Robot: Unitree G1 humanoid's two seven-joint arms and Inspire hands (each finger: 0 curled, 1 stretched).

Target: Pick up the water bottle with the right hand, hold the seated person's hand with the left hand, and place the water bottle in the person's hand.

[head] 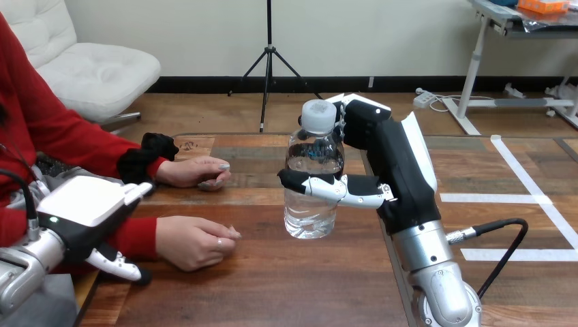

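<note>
A clear water bottle (pixel 313 178) with a white cap is held upright above the wooden table (pixel 272 286) near its middle. My right hand (pixel 382 163) is wrapped round it: the thumb crosses the front of the bottle and the fingers curl behind its neck. My left hand (pixel 92 214) hovers at the table's left edge, back up, its fingers extended and pointing right. It lies just left of the person's nearer hand (pixel 194 242), apart from it. The person's farther hand (pixel 194 172) rests palm down on the table. Both of the person's hands hold nothing.
The table's right edge (pixel 388 238) runs just under my right forearm. Bare tabletop lies in front of the bottle and between the bottle and the person's hands.
</note>
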